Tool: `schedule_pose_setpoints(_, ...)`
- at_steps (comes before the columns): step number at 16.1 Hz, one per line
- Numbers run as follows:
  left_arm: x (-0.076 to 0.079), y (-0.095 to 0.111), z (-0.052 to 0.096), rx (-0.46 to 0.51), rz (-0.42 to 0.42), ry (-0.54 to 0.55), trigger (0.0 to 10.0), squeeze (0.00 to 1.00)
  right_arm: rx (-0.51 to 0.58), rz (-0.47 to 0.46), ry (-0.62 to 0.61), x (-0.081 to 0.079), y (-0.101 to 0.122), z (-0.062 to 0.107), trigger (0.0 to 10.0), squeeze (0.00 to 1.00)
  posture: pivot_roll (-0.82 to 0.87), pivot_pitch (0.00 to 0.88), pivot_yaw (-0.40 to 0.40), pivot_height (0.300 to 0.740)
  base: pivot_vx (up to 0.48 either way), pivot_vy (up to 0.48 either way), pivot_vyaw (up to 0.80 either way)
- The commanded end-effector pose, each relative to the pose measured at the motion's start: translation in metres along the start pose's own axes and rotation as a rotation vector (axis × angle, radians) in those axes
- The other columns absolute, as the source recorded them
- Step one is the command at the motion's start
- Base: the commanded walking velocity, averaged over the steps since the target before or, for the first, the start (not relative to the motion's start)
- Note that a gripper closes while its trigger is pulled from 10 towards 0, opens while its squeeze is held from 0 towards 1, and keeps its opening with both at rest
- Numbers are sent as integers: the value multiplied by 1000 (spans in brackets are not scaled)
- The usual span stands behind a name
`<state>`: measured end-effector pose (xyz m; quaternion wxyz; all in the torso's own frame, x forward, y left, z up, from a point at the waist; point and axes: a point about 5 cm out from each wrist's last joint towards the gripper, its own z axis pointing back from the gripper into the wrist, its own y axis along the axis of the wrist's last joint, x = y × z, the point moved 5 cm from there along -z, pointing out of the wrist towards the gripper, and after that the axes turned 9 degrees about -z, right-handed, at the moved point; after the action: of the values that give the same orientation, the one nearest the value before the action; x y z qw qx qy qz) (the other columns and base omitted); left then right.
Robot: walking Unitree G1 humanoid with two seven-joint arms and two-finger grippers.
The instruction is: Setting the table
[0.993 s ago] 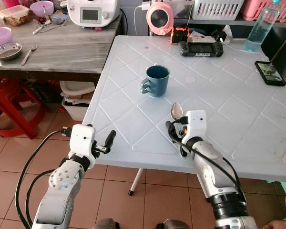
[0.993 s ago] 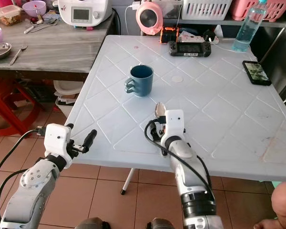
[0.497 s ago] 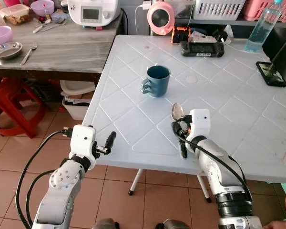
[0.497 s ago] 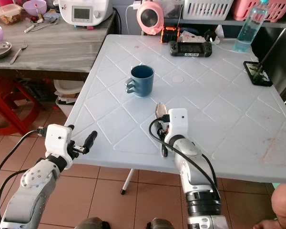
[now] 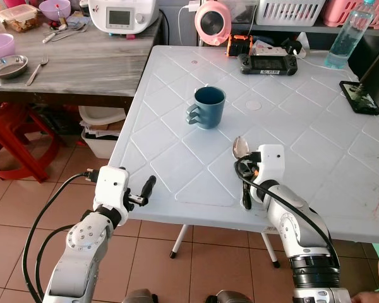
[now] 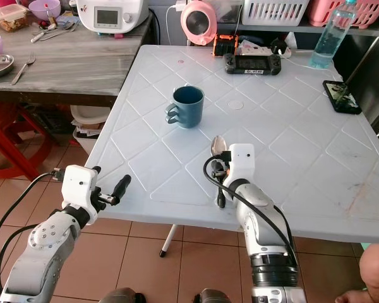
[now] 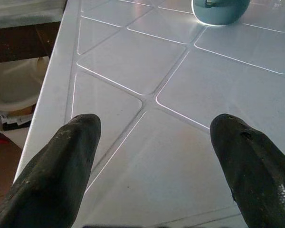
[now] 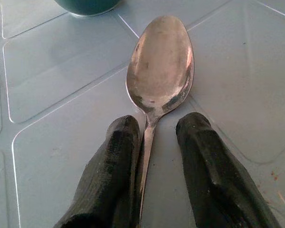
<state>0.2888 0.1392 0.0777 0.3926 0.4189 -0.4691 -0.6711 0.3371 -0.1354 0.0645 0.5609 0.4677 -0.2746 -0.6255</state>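
Note:
A metal spoon (image 5: 240, 147) lies on the white plastic table (image 5: 303, 145), bowl pointing away from me, a little right of and nearer than the dark teal mug (image 5: 208, 106). My right gripper (image 5: 245, 194) rests low over the spoon's handle. In the right wrist view its fingers (image 8: 111, 161) straddle the handle; one touches it and the other stands slightly apart, so the gripper (image 8: 156, 126) is a little open. My left gripper (image 5: 145, 188) hovers open at the table's near left edge with nothing between its fingers (image 7: 66, 156).
A game controller (image 5: 267, 63), a phone (image 5: 360, 96) and a water bottle (image 5: 344, 38) lie at the table's far and right side. A wooden side table (image 5: 82, 63) with bowls and cutlery stands on the left, with a red stool (image 5: 12, 136) below it.
My right gripper has slid to the right and slightly nearer along the table, and the spoon has moved with it. The left arm has stayed where it was.

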Motion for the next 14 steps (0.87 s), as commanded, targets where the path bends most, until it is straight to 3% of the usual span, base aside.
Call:
schedule_pose_setpoints(1, 0, 0, 0, -7, -18, -4, 10000, 0, -185, -45, -19, 4, -48, 2, 0, 0, 36, 46, 29, 740, 0, 0, 0)
schedule_pose_setpoints(10, 4, 3, -3, 18, -2, -19, 10000, 0, -195, -65, -32, 7, -52, 3, 0, 0, 31, 40, 22, 740, 0, 0, 0)
schedule_pose_setpoints(14, 15, 10, -7, 53, 64, -36, 10000, 0, -85, -127, -42, 8, -36, 6, 0, 0, 11, 0, 11, 740, 0, 0, 0)
